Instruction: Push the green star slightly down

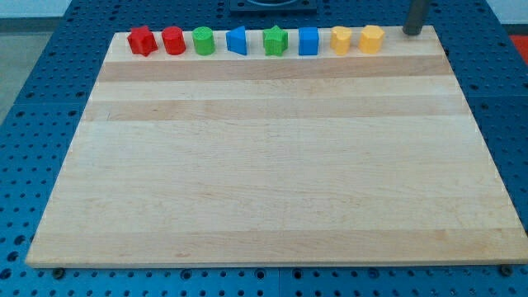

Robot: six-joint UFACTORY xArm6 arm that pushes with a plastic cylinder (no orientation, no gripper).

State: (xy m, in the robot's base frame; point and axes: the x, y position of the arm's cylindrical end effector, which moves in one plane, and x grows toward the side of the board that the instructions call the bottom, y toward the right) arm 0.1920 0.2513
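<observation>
The green star (275, 40) sits in a row of blocks along the top edge of the wooden board (272, 165). My tip (412, 33) shows at the top right corner of the board, well to the right of the star and just right of the last yellow block (371, 39). The row from left holds a red star (142, 40), a red cylinder (173, 40), a green cylinder (203, 40), a blue triangular block (237, 40), the green star, a blue cube (308, 40), a yellow heart-like block (341, 40) and the last yellow block.
The board lies on a blue perforated table (41, 124). A dark fixture (272, 5) stands beyond the board's top edge.
</observation>
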